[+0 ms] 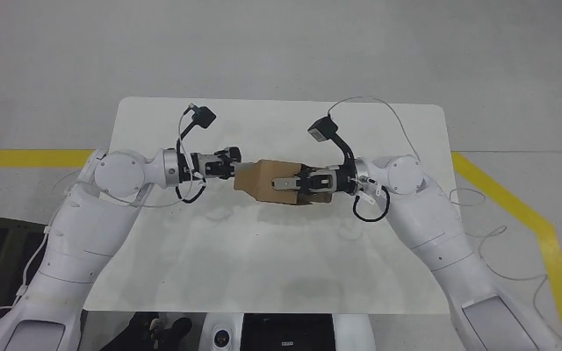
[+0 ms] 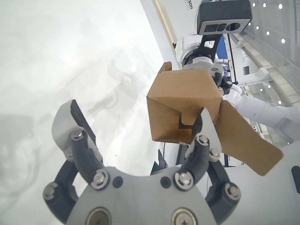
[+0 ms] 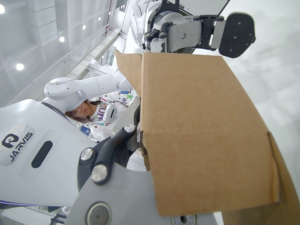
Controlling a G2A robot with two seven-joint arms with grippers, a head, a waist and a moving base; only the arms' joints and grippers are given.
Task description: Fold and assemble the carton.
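**Q:** Where is the carton?

**A:** A brown cardboard carton (image 1: 263, 175), already folded into a box shape, is over the middle of a white rectangular table (image 1: 281, 254). It is held up off the tabletop between the robot's two arms, which come in from opposite sides.

**Q:** Which arm has hold of it?

**A:** The right gripper (image 1: 294, 183). Seen from above, one grey finger lies flat along the carton's upper face, and the jaws are clamped on the cardboard. In the right wrist view the carton's broad side covers most of that gripper.

**Q:** And the other one?

**A:** The left gripper (image 2: 139, 108) is at the carton's far end with its jaws spread wide, holding nothing. One of its fingers (image 2: 77, 118) is well out to the side over bare table. The other finger's tip is right at the carton's end face, but it is not possible to tell whether it actually touches.

**Q:** What does that end of the carton look like?

**A:** It is folded closed, with a notched seam where two panels meet. A long loose flap (image 2: 248, 141) juts out from one edge of that end, unfolded and angled away from the box.
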